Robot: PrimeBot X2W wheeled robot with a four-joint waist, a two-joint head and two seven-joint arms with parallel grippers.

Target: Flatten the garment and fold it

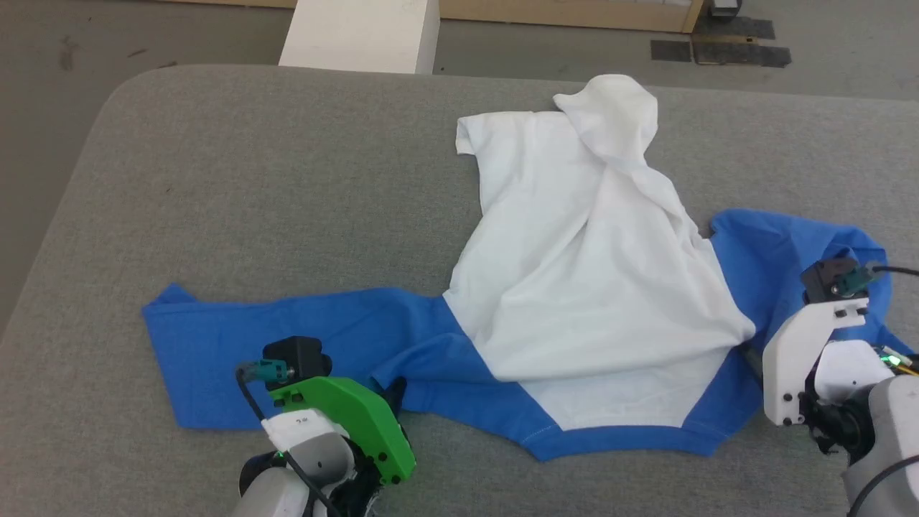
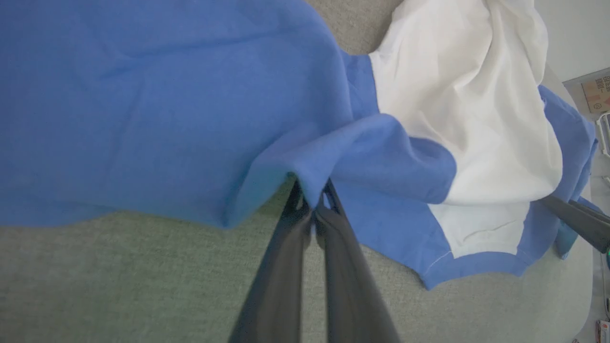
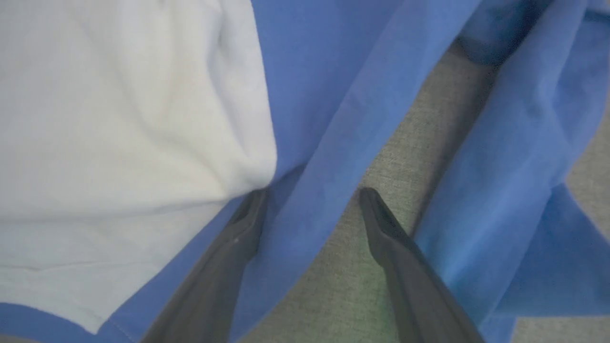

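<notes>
My left fingers (image 2: 312,209) clamp only a thin blue fold at the garment's (image 1: 574,287) 7 o'clock; a pull may slip it. My right fingers (image 3: 313,192) stand apart at 4 o'clock.

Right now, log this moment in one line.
left gripper: shut on garment, blue fold | right gripper: open, blue fabric between fingers | garment: crumpled, not folded

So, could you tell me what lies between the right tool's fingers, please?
A blue fold of the garment and bare grey tabletop, in the right wrist view.
</notes>
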